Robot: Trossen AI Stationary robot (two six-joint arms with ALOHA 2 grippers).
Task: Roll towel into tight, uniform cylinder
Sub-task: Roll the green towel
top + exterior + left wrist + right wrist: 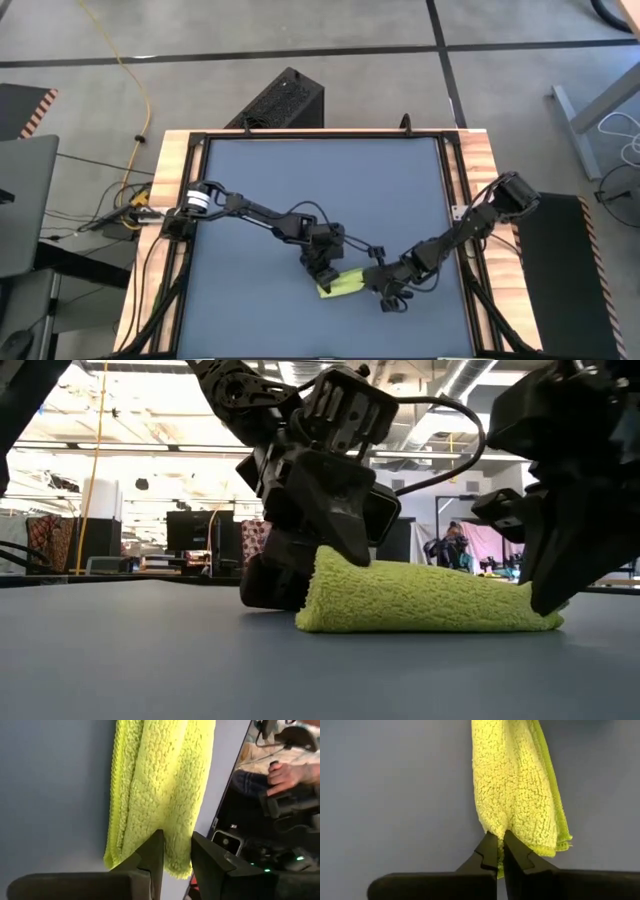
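The towel [425, 600] is lying as a short, thick roll on the dark blue-grey mat [300, 190], in the near half of the mat and a little toward the right side. It is bright lime and fluffy, with no marks. In the low view the roll is looking fatter at the end under the left arm and thinner at the other end, so it is not fully even. In the right wrist view some layered edges are showing along one side of it.

The left gripper [175, 855] is standing at one end of the towel with its fingers a little apart; the cloth is lying in the gap, but the fingers are not pressing it. The right gripper [499, 851] is at the opposite end, and its fingers are pinching the towel's edge tightly.

No containers are showing on the table.
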